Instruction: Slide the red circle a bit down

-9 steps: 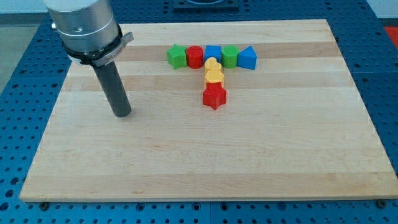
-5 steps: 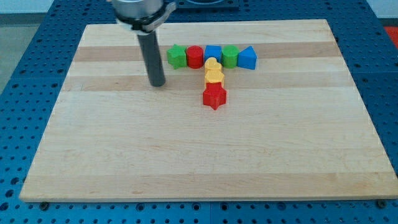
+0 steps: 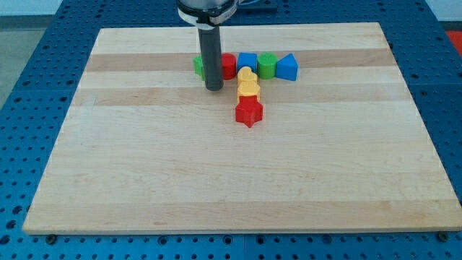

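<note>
The red circle [image 3: 229, 66] sits in a row of blocks near the view's top, partly hidden by my rod. The row runs from a green block [image 3: 198, 65] at the left, mostly hidden, through the red circle, a blue block [image 3: 247, 61], a green block [image 3: 267, 65] and a blue block [image 3: 287, 67]. Two yellow blocks [image 3: 248, 84] and a red star [image 3: 249, 112] run down from the row. My tip [image 3: 214, 88] rests on the board just below the row, at the red circle's lower left.
The wooden board [image 3: 144, 173] lies on a blue perforated table [image 3: 29, 65]. The rod's mount [image 3: 207, 10] shows at the view's top edge.
My rod has moved from the board's left toward the right and up. It now stands in front of the row's left end. The blocks have not moved.
</note>
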`<state>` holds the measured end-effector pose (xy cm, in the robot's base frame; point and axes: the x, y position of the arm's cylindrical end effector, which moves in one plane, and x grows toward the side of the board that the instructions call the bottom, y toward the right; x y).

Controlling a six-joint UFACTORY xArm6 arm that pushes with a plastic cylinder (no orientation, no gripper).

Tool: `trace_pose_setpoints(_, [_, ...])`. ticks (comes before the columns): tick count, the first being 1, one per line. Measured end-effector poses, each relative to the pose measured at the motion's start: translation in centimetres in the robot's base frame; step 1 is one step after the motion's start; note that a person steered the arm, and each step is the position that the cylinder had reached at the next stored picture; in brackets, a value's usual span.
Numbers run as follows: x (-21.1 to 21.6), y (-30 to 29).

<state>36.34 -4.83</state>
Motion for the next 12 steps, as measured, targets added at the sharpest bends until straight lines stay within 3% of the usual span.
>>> trace_pose_setpoints(1, [0.0,-1.1])
trace_pose_setpoints(2, [-1.0,-6.2])
trace_pose_setpoints(3, [-4.2,-9.6])
trace_pose_setpoints(4, [-10.2,-7.3])
trace_pose_setpoints(5, [-11.2,-2.4])
trace_pose_setpoints(7, [-10.3,2.7])
trace_pose_setpoints(12, [-5.9,1.7])
